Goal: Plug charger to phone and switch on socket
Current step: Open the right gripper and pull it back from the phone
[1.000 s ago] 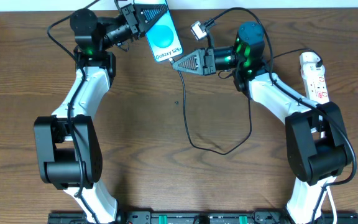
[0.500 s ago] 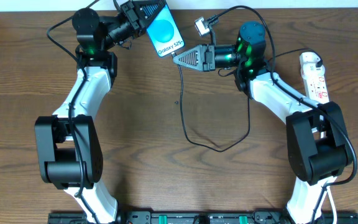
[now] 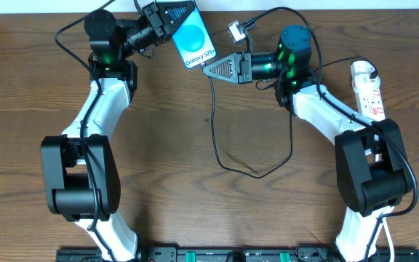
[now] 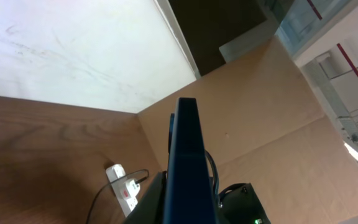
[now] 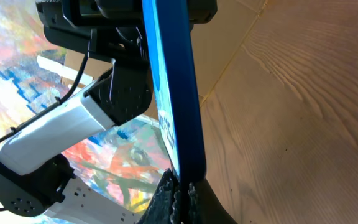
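The left hand (image 3: pixel 167 18) grips the phone (image 3: pixel 193 41) by its top end and holds it off the worktop (image 3: pixel 195 211) near the far edge, with the blue screen facing up and the "Galaxy S25" end slanting toward the right hand (image 3: pixel 208 70). That hand is pinched narrow on the charger cable (image 3: pixel 217 142), just behind the connector tip (image 5: pixel 179 194). In the right wrist view the tip meets the phone's lower edge, though it is too dark there to tell whether it is seated. The cable drops from the hand, loops across the wood and climbs behind the right arm. The white power strip (image 3: pixel 367 91) lies at the right edge, well apart from both hands.
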`<state>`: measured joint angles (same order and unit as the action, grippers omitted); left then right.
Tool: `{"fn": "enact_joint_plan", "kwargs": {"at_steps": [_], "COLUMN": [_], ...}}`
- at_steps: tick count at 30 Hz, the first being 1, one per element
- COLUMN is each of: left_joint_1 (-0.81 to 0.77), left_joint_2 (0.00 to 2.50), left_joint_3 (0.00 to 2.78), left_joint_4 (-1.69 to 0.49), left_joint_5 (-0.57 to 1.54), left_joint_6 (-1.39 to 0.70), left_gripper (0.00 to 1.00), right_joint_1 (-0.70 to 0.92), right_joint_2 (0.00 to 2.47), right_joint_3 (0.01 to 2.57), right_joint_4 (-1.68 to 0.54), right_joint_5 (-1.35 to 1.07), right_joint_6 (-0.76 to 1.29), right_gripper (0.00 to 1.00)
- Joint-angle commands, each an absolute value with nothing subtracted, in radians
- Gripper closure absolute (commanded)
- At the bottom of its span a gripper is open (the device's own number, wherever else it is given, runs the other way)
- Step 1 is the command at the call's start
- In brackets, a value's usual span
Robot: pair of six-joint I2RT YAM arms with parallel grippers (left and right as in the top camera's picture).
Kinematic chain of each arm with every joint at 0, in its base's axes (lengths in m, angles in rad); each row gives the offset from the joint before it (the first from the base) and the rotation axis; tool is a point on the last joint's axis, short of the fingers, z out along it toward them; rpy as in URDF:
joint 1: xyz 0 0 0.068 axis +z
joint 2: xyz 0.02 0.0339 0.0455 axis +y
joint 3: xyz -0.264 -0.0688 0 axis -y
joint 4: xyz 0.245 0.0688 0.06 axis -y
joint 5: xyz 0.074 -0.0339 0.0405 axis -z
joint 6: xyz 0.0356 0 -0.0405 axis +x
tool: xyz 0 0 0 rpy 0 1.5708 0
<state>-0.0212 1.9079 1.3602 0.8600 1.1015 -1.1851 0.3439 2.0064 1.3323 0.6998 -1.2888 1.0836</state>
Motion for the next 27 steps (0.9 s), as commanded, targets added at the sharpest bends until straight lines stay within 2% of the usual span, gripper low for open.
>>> {"fn": "enact_joint_plan", "kwargs": {"at_steps": [1,6,7,9,10,11,12,13,21,24,27], "left_joint_1": [-0.036,-0.035,-0.03,-0.017,-0.007,0.006,0.017,0.027,0.067,0.067,0.067], "left_joint_2": [1.887,1.887,1.887,1.887,1.887,1.887,1.887,1.887,1.887,1.887,1.887], "left_joint_3": [1.378,1.378,1.378,1.378,1.378,1.378,1.378,1.378,1.378,1.378,1.378], "left_joint_4": [0.865,0.865,0.865,0.865,0.865,0.865,0.865,0.864,0.776,0.763,0.763], "left_joint_5": [1.231,1.227,1.222,1.206,1.196,1.189,1.188,1.19,1.247,1.266,1.283], "left_joint_6": [-1.185,-1.178,-1.178,-1.178,-1.179,-1.18,-1.183,-1.187,-1.188,-1.186,-1.186], "left_gripper": [0.93,0.92,0.92,0.93,0.92,0.93,0.93,0.93,0.93,0.92,0.93], "right_joint_1": [0.311,0.308,0.307,0.307,0.307,0.306,0.305,0.305,0.288,0.279,0.27], "right_joint_2": [2.014,2.014,2.014,2.014,2.014,2.014,2.014,2.014,2.014,2.014,2.014], "right_joint_3": [1.348,1.348,1.348,1.348,1.348,1.348,1.348,1.348,1.348,1.348,1.348], "right_joint_4": [0.707,0.706,0.706,0.707,0.707,0.707,0.707,0.707,0.681,0.549,0.297], "right_joint_5": [-1.16,-1.163,-1.168,-1.183,-1.192,-1.201,-1.21,-1.216,-1.204,-1.155,-1.039], "right_joint_6": [1.088,1.088,1.087,1.086,1.083,1.083,1.083,1.083,1.061,1.01,0.901], "right_gripper": [0.99,0.99,0.91,0.65,0.44,0.19,0.04,0.01,0.01,0.01,0.01]}}
